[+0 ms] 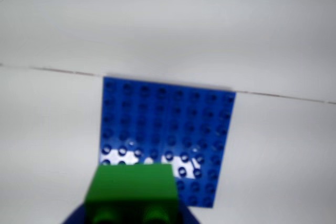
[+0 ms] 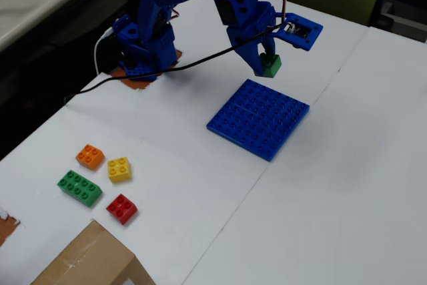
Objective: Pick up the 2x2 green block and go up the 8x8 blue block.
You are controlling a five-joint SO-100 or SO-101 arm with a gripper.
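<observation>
In the wrist view we've got the 2x2 green block (image 1: 134,190) sitting at the bottom edge, with the 8x8 blue block (image 1: 167,139) right beyond it (pretty blurry shot). In the fixed view the gripper (image 2: 267,65) is clamped on it, up in the air over the baseplate's far edge, so we'd guess transport's underway and next it needs to move inward, then lower onto the studs.

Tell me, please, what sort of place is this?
Probably a hobby or lab workbench for robot practice: a white table, toy bricks such as the yellow brick, a blue baseplate, and a cardboard box at the edge.
</observation>
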